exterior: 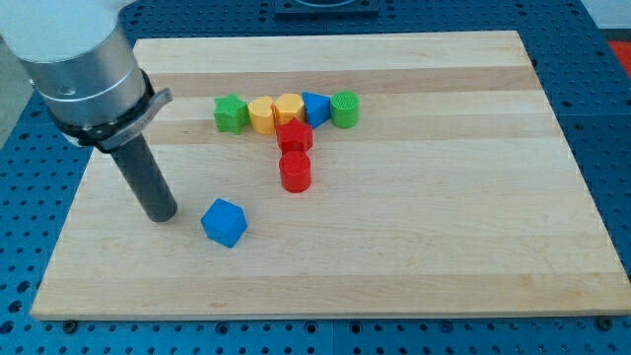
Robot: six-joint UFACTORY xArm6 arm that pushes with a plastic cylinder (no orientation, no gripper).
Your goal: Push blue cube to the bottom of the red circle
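So starting at the frame's left: my tip (160,214) is planted on the wooden board (473,256), lower left of centre. It's a plain rod, nothing to open or close, holding nothing. Just to its right, with a small gap, sits the blue cube (225,222), turned a bit so one corner faces the frame's bottom.

My worry is that rotation. If I push from the left and catch a slanted face off-centre, I reckon the cube spins and slides off toward the frame's bottom rather than travelling right. Push too high and it could run up into the red circle (296,172) and knock it.

The red circle is right of and above the cube, touching a red block (294,137) above it. That one sits under a packed row: green block (231,113), two yellow blocks (261,114) (289,107), a blue block (315,107), green cylinder (345,108). One bump there probably shifts several at once.

The cube itself looks like a bright, clean, small solid block, lying well apart from the cluster.
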